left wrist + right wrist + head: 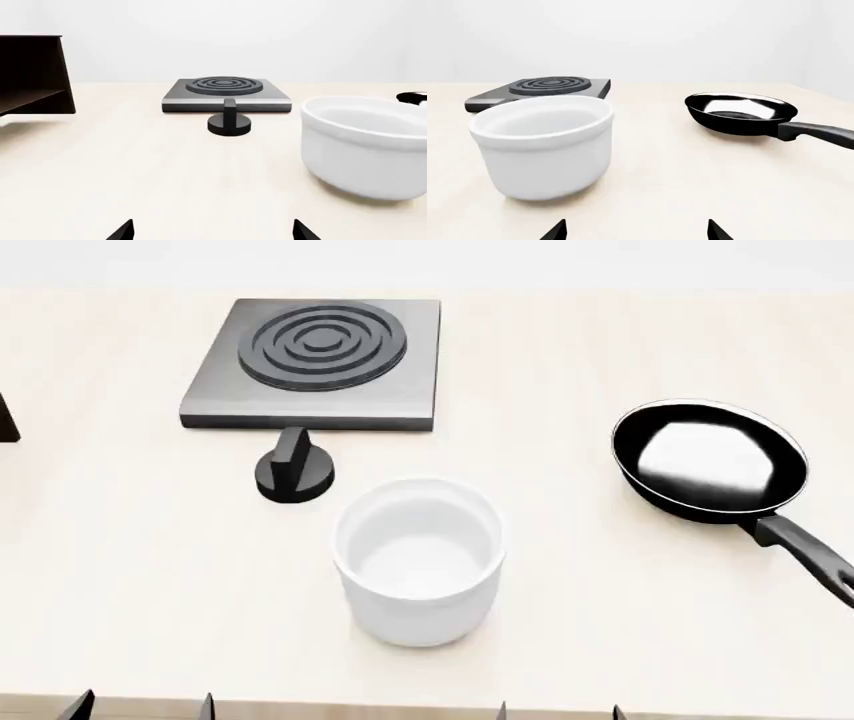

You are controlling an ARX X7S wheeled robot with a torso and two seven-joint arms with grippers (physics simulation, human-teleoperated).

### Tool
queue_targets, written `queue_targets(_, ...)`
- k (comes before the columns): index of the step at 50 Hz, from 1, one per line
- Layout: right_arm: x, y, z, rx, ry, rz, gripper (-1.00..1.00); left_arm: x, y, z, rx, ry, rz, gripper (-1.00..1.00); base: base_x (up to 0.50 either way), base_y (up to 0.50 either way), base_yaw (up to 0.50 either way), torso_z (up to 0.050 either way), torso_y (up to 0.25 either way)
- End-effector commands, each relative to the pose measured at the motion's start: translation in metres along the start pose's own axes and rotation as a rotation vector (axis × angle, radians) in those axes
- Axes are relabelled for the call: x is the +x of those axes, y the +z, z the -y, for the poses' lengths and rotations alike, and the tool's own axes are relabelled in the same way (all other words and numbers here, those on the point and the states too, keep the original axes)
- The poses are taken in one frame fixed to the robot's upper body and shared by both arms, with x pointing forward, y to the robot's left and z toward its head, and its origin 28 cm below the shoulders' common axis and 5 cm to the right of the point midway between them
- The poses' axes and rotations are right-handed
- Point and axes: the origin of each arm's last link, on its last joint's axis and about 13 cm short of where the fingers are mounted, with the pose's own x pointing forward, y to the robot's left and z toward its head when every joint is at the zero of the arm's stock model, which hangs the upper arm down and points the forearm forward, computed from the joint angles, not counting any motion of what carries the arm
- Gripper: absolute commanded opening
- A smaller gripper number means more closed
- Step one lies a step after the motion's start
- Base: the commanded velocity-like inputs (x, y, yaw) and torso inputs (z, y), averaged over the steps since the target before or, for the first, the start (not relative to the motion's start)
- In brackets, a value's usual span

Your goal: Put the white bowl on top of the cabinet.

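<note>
The white bowl (420, 560) stands upright and empty on the pale table, near the front edge; it also shows in the left wrist view (367, 147) and the right wrist view (544, 145). The dark-brown cabinet (33, 75) stands at the far left, only a sliver of it (6, 420) reaching the head view. My left gripper (143, 708) (213, 231) is open, low at the front edge, short of the bowl and to its left. My right gripper (561, 710) (637, 231) is open too, in front of the bowl and to its right. Neither touches anything.
A grey stove plate with rings (320, 365) sits behind the bowl, with a black knob (296, 468) in front of it. A black frying pan (710, 460) lies at the right, its handle (807, 550) pointing toward the front right.
</note>
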Motion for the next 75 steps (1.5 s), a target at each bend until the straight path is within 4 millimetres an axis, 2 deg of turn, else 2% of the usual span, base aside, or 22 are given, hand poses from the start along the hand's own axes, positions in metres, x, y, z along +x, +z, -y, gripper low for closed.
queue_targets(1, 0.001, 0.0, 0.0, 0.006, 0.001, -0.017, 1.0, 0.0, 0.0, 0.0, 0.002, -0.002, -0.003, 1.0, 0.0, 0.0, 0.0, 0.0, 0.0)
queue_targets(11, 0.0, 0.002, -0.001, -0.013, -0.002, -0.007, 1.0, -0.001, 0.0, 0.0, 0.009, 0.002, -0.005, 1.0, 0.0, 0.0, 0.0, 0.0, 0.0)
queue_targets(13, 0.001, 0.008, 0.0, -0.012, -0.007, 0.005, 1.0, 0.0, 0.006, -0.002, 0.026, 0.018, 0.005, 1.0, 0.0, 0.0, 0.0, 0.0, 0.0)
queue_targets(15, 0.005, 0.019, 0.002, -0.024, -0.021, 0.024, 1.0, 0.005, 0.016, -0.007, 0.013, 0.06, 0.021, 1.0, 0.0, 0.0, 0.0, 0.0, 0.0)
queue_targets(16, 0.008, 0.031, 0.003, -0.066, -0.019, 0.06, 1.0, 0.008, 0.029, -0.011, -0.005, 0.064, 0.044, 1.0, 0.0, 0.0, 0.0, 0.0, 0.0)
queue_targets(18, 0.013, 0.042, 0.005, -0.065, -0.018, 0.076, 1.0, 0.012, 0.044, -0.015, 0.012, 0.091, 0.086, 1.0, 0.0, 0.0, 0.0, 0.0, 0.0)
queue_targets(21, 0.019, 0.062, 0.01, -0.07, -0.039, 0.123, 1.0, 0.015, 0.054, -0.018, 0.051, 0.114, 0.098, 1.0, 0.0, 0.0, 0.0, 0.0, 0.0)
queue_targets(24, 0.025, 0.095, 0.016, -0.072, -0.067, 0.195, 1.0, 0.02, 0.069, -0.022, 0.053, 0.139, 0.119, 1.0, 0.0, 0.0, 0.0, 0.0, 0.0)
queue_targets(27, 0.029, 0.112, 0.021, -0.069, -0.092, 0.222, 1.0, 0.025, 0.08, -0.025, 0.051, 0.172, 0.135, 1.0, 0.0, 0.0, 0.0, 0.0, 0.0)
queue_targets(30, 0.037, 0.137, 0.031, -0.072, -0.168, 0.298, 1.0, 0.032, 0.105, -0.034, 0.019, 0.223, 0.184, 1.0, 0.0, 0.0, 0.0, 0.0, 0.0)
queue_targets(34, 0.042, 0.153, 0.038, -0.047, -0.208, 0.316, 1.0, 0.041, 0.119, -0.044, -0.012, 0.282, 0.2, 1.0, 0.0, 0.0, 0.0, 0.0, 0.0)
queue_targets(38, 0.047, 0.18, 0.053, -0.052, -0.296, 0.369, 1.0, 0.049, 0.142, -0.061, -0.041, 0.388, 0.271, 1.0, 0.0, 0.0, 0.0, 0.0, 0.0)
queue_targets(47, 0.051, 0.203, 0.079, -0.053, -0.416, 0.401, 1.0, 0.064, 0.173, -0.081, -0.017, 0.521, 0.387, 1.0, 0.0, 0.0, 0.0, 0.0, 0.0)
queue_targets(51, 0.049, 0.209, 0.089, -0.023, -0.463, 0.413, 1.0, 0.066, 0.183, -0.089, -0.06, 0.548, 0.407, 1.0, 0.0, 0.0, 0.0, 0.0, 0.0)
queue_targets(58, 0.046, 0.214, 0.102, -0.018, -0.533, 0.427, 1.0, 0.057, 0.181, -0.1, -0.082, 0.613, 0.416, 1.0, 0.0, 0.0, 0.0, 0.0, 0.0)
queue_targets(64, 0.044, 0.213, 0.108, -0.023, -0.562, 0.441, 1.0, 0.055, 0.168, -0.105, -0.082, 0.651, 0.42, 1.0, 0.0, 0.0, 0.0, 0.0, 0.0)
queue_targets(70, 0.047, 0.218, 0.11, -0.06, -0.574, 0.445, 1.0, 0.054, 0.17, -0.108, -0.087, 0.656, 0.419, 1.0, 0.0, 0.0, 0.0, 0.0, 0.0)
queue_targets(75, 0.048, 0.206, 0.11, -0.098, -0.557, 0.425, 1.0, 0.053, 0.172, -0.107, -0.088, 0.659, 0.421, 1.0, 0.0, 0.0, 0.0, 0.0, 0.0)
